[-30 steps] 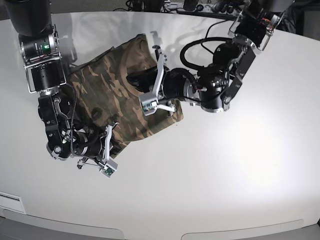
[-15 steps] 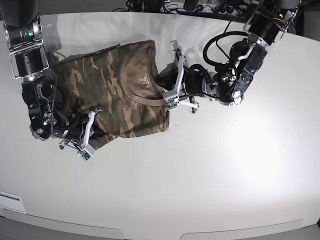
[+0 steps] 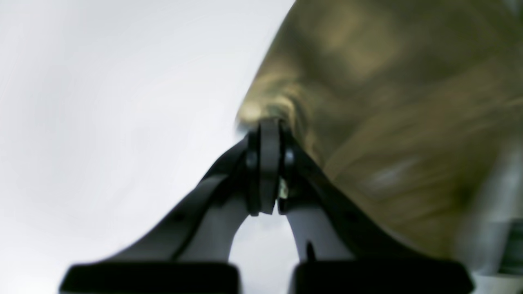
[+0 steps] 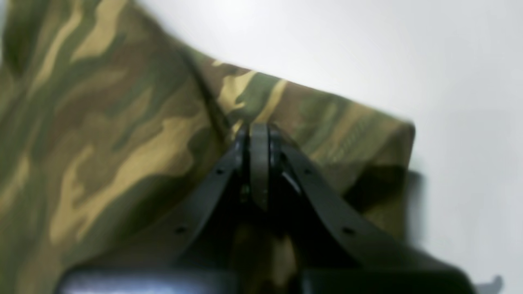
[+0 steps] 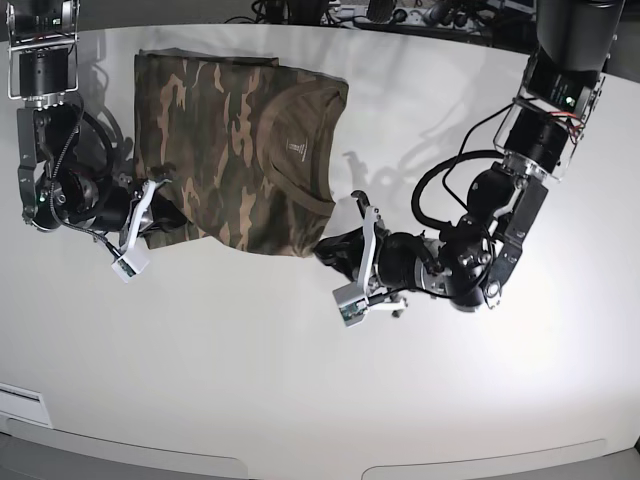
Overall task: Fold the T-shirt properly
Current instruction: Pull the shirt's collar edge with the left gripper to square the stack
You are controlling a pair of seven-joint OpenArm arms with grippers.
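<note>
The camouflage T-shirt (image 5: 235,130) lies folded and fairly flat on the white table (image 5: 300,400), at the back left, with its tan collar (image 5: 322,190) facing up. My left gripper (image 5: 328,248) is shut on the shirt's near right corner; the left wrist view shows its jaws closed (image 3: 265,126) on a bunched edge of the blurred cloth (image 3: 388,102). My right gripper (image 5: 170,215) is shut on the shirt's near left edge; the right wrist view shows it pinching (image 4: 259,130) a fold of the cloth (image 4: 122,143).
Cables and equipment (image 5: 400,15) line the table's back edge. The left arm's black cable loops (image 5: 440,190) hang just right of the shirt. The table's curved front edge (image 5: 300,465) runs along the bottom.
Both grippers stay shut on the shirt. The left gripper has moved toward the front, the right gripper to the left and back. The shirt has been pulled flatter and sits further back.
</note>
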